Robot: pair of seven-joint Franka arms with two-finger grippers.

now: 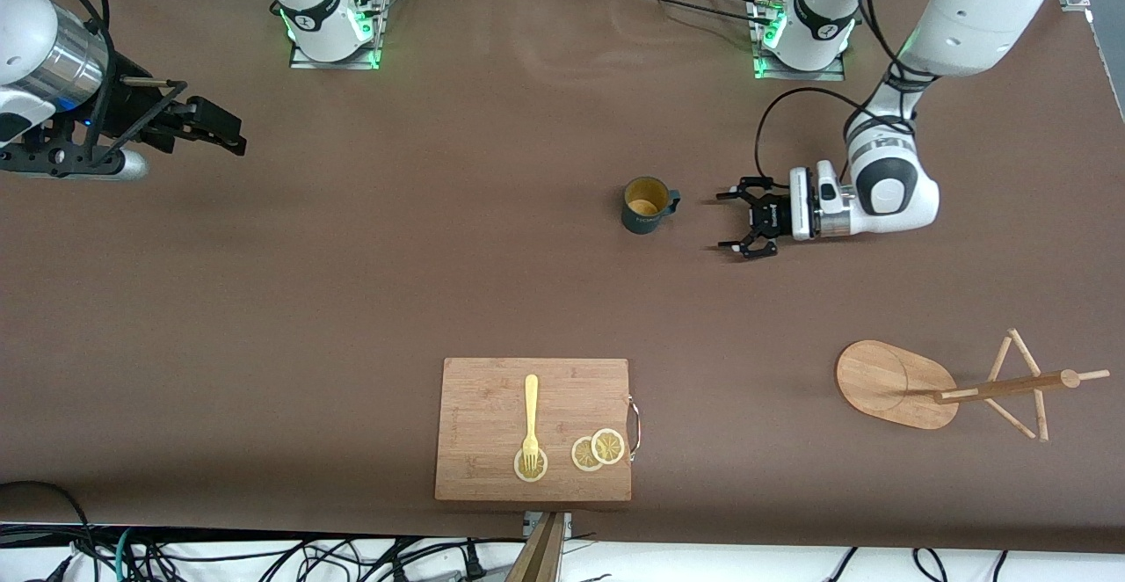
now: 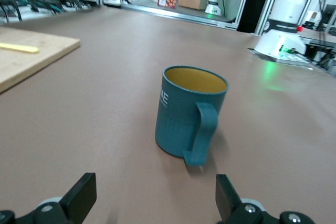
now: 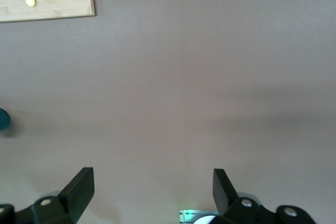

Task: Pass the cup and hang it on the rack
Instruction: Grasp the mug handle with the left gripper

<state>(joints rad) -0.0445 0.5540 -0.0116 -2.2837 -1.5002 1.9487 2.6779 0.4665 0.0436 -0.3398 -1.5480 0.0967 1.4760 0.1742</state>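
Jaws of both grippers stand spread and empty. Nearest the front camera we count one rack [image 1: 896, 384], standing upright. The left gripper [image 1: 743, 223] is low beside one upright cup [image 1: 646, 205], handle facing it; we judge grasping comes next. The right gripper [image 1: 206, 129] is moving.

The brown desk [image 1: 352, 283] carries the cup [image 1: 647, 205] upright near its middle. A cutting board [image 1: 492, 441] lies nearer the front camera. The rack [image 1: 958, 386] stands upright toward the left arm's end, its oval base [image 1: 888, 381] flat on the desk.
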